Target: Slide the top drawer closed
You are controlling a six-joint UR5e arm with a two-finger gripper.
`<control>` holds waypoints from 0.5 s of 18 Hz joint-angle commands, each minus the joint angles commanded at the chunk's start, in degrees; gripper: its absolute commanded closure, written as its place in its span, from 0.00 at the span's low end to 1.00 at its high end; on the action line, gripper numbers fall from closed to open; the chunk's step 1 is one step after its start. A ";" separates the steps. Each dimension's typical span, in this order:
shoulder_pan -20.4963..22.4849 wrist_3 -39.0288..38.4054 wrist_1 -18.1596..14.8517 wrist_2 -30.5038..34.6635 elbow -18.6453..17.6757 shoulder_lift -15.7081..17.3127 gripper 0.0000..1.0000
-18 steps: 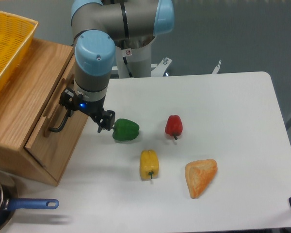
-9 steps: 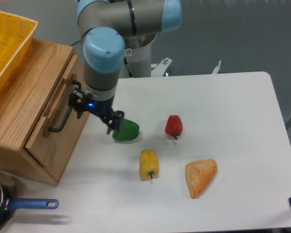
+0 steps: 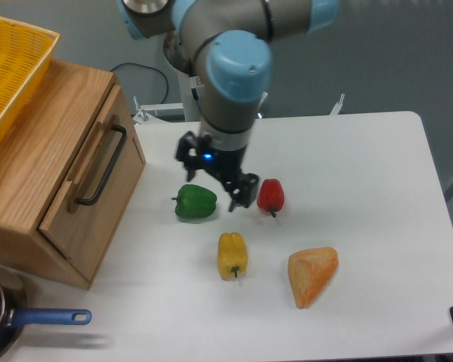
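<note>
Gripper (image 3: 241,194): hung high over the table between the green pepper and the red pepper, well apart from the drawer and holding nothing; whether its fingers were spread or closed could not be told at this angle. Top drawer (image 3: 87,185): light oak, front panel facing the table, black bar handle (image 3: 103,166) running along it; it sat at the left of the table (image 3: 362,188) in the wooden cabinet (image 3: 38,170), front appearing flush or nearly so with the cabinet face. Step, as judged: the push looked done or almost done, with the arm positioned away from the panel; any further move would call for a check of the seam, then a flat press on the panel if a gap showed. Yellow basket (image 3: 11,72): atop the cabinet, at the left edge. Green pepper (image 3: 195,202): nearest the drawer front, with open tabletop between them. Red pepper (image 3: 270,195), yellow pepper (image 3: 232,255), orange wedge (image 3: 312,275): mid-table. Blue-handled pan (image 3: 30,320): lower left corner. Right half of the table offered free room.
</note>
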 joint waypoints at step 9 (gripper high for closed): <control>4.14 23.05 1.50 8.08 -0.35 -0.18 0.00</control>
